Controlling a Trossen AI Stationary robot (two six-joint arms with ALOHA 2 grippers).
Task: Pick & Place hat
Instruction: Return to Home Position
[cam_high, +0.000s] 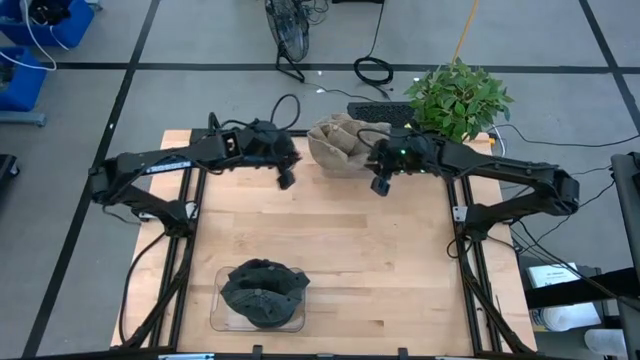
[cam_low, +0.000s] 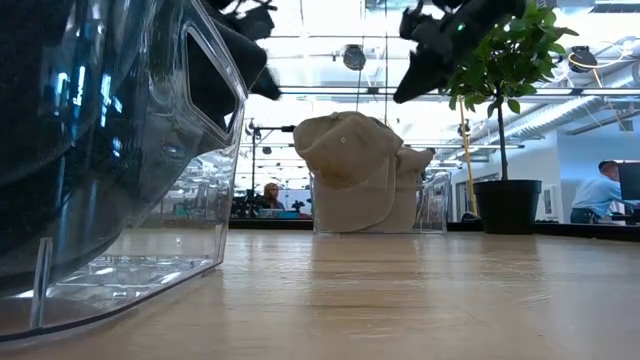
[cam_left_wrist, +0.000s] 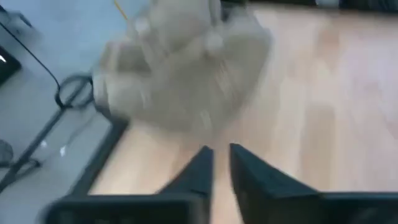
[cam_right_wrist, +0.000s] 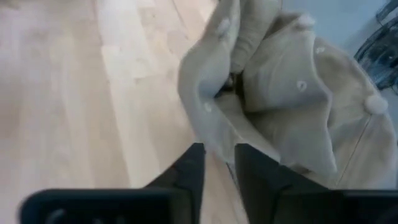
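Several brown caps between left gripper and right gripper

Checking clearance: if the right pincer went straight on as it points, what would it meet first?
Probably the brown caps, right ahead of the right pincer; depth is hard to judge.

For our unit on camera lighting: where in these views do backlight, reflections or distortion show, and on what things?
Low view: ceiling lights behind turn the left end effector and the right end effector into dark silhouettes; the clear bin up close reflects light and warps what lies behind it. High view: flat, even light on the table. Right wrist view: tan caps evenly lit, no glare.
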